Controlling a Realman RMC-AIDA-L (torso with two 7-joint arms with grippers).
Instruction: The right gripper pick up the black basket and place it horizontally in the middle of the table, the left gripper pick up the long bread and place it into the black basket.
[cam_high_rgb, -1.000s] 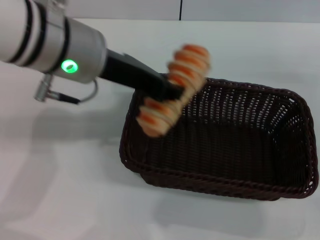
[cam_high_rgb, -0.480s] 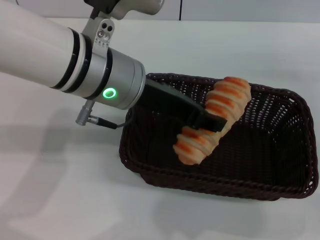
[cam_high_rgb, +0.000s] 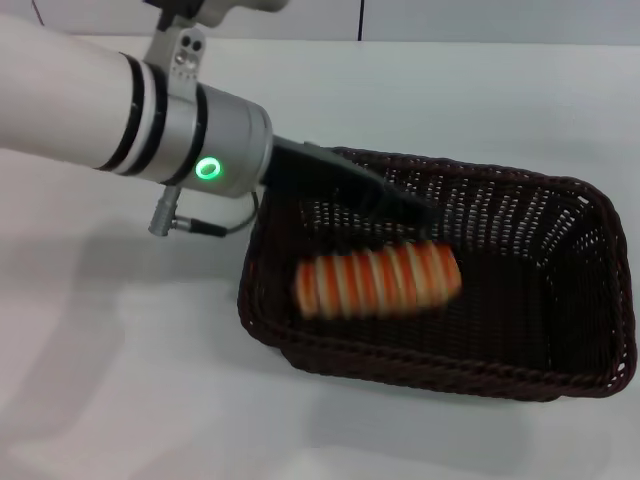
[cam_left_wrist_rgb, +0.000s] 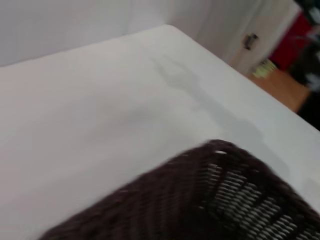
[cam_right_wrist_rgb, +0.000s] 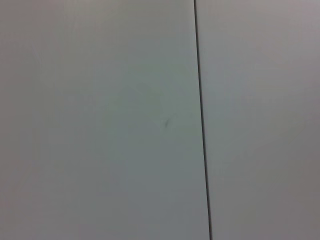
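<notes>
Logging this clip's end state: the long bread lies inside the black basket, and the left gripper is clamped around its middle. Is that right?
Not quite. The long bread does lie inside the black basket, but the head view shows the left gripper above it and apart from it, no longer clamped on it.
</notes>
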